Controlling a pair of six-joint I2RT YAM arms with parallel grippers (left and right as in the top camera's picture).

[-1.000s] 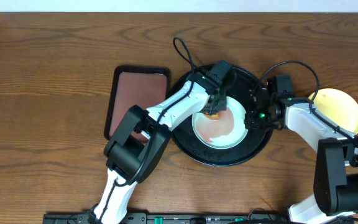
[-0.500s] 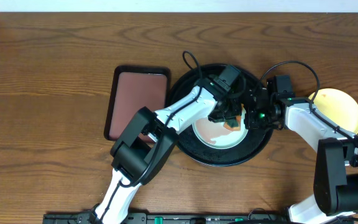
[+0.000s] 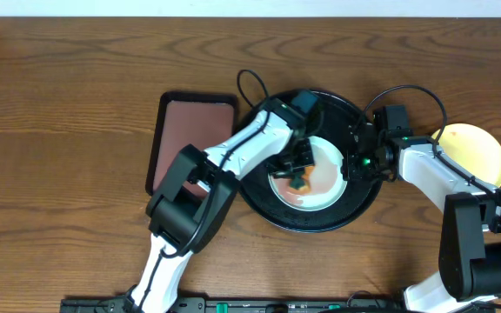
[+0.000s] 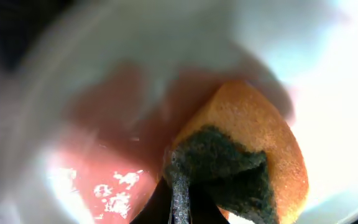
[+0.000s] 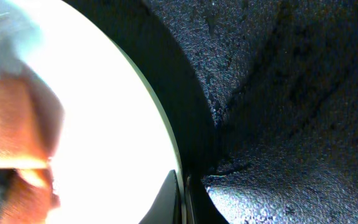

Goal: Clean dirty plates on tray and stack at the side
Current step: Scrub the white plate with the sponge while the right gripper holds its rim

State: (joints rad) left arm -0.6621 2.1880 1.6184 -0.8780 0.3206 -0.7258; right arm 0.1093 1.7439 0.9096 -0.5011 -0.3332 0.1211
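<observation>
2 plates: mint plate (image 3: 329, 165) centred in tray (image 3: 277, 213), smeared; yellow plate (image 3: 477, 143) on tabletop (image 3: 76, 87), apart from tray's R rim.
L pincer (image 3: 298, 176): sponge (image 4: 247, 130) pinched, pressed on mint plate.
R pincer (image 3: 348, 167): pressed together at mint plate's R edge.

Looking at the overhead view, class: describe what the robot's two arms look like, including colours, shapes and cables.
Both the left arm and the right arm have white tubular links joined by chunky black joints. A thin black cable loops out near each wrist, and small green lights glow on the right wrist.
</observation>
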